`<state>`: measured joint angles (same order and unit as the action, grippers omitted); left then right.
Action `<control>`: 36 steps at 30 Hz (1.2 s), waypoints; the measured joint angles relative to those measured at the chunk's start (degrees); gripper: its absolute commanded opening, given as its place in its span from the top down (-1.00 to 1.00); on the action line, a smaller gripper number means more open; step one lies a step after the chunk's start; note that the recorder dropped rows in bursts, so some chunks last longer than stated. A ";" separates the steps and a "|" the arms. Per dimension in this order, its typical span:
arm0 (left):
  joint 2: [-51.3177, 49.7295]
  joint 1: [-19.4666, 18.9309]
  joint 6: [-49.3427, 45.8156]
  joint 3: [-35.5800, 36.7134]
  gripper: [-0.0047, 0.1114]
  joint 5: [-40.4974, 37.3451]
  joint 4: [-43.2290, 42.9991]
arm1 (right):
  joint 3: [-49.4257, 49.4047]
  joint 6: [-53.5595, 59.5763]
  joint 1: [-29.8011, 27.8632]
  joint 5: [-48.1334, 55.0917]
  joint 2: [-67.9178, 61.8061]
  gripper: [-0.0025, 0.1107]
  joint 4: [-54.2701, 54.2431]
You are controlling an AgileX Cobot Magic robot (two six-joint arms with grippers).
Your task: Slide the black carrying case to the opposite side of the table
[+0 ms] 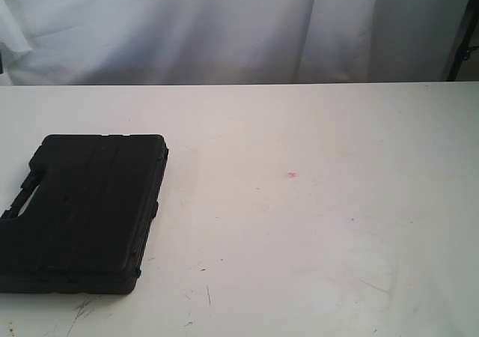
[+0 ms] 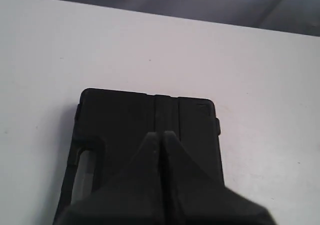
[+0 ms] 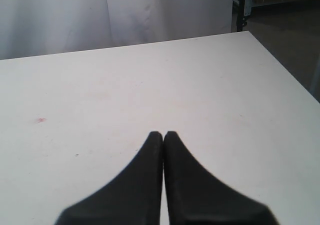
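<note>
The black carrying case [image 1: 82, 213] lies flat at the exterior view's lower left; open white bench [image 1: 322, 232] stretches right of it. Left jaws sit together over the case, right jaws together above bare bench.

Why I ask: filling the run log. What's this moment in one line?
case: on table, left in exterior view | left hand: shut, over case | right hand: shut, over table | slide: not yet done
</note>
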<state>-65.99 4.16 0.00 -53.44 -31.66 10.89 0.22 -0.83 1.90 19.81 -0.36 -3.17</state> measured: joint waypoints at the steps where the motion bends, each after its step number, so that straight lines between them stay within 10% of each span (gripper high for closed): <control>1: 4.80 0.68 0.00 4.26 0.92 1.08 1.06 | 0.00 0.00 0.00 0.00 0.00 0.96 0.00; 13: 41.20 1.15 0.00 25.34 0.92 1.96 5.64 | 0.00 0.00 0.00 0.00 0.00 0.96 0.00; 36: 50.97 1.15 0.00 25.68 0.92 -0.04 -14.71 | 0.00 0.00 0.00 0.00 0.00 0.96 0.00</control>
<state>-15.02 5.32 0.00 -27.76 -31.70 -3.82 0.22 -0.83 1.90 19.81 -0.36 -3.17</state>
